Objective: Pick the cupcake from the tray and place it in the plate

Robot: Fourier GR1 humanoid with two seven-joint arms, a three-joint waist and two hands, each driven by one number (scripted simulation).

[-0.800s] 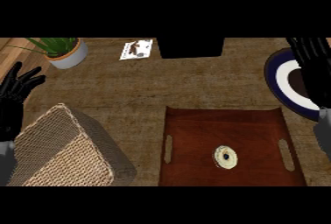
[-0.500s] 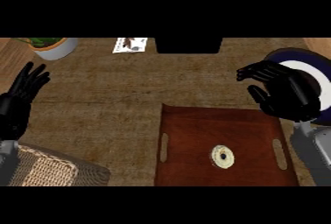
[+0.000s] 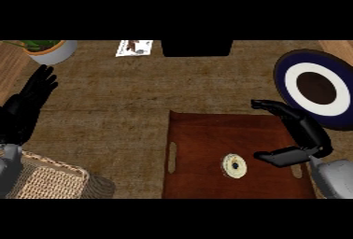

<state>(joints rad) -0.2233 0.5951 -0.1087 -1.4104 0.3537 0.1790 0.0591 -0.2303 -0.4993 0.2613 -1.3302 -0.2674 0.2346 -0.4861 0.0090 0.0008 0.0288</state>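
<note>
The right robot hand (image 3: 303, 134) hangs released beside the cupcake (image 3: 235, 166) on the tray (image 3: 200, 135). The left robot hand (image 3: 31, 105) rests unclenched; the basket (image 3: 48, 179) is cut off below.

No words or numbers can be read here. A small white card (image 3: 135, 47) lies on the counter (image 3: 124, 102) near the far edge, not far from the plant pot (image 3: 52, 52). The card has some dark marks on it, but they are too small and blurry to tell what they say.
</note>
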